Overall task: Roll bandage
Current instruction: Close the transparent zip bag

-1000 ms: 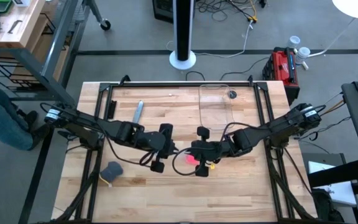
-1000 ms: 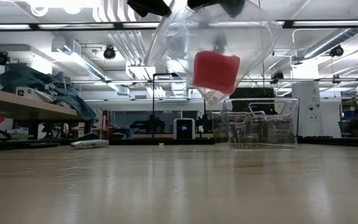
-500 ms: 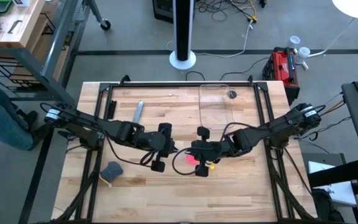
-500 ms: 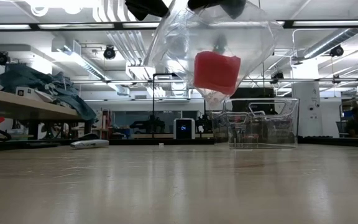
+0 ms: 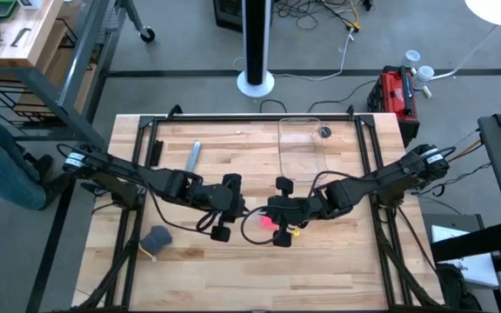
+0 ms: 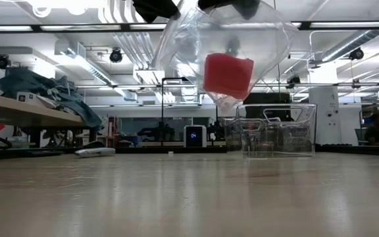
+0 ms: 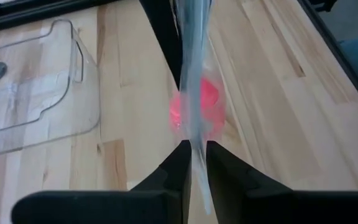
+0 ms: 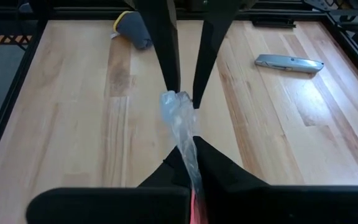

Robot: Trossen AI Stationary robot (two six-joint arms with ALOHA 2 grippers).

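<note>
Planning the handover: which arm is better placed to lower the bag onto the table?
Neither clearly: left gripper and right gripper both pinch the clear plastic bag holding the pink-red bandage roll.

Grey floor (image 5: 181, 52), ceiling strip lights (image 6: 58, 28), cluttered workbench (image 6: 18, 105).

A robotics lab — strip ceiling lights (image 6: 347, 25), loose floor cables (image 5: 320, 13); workbenches (image 6: 18, 108) behind the wooden surface (image 5: 233, 261).
</note>
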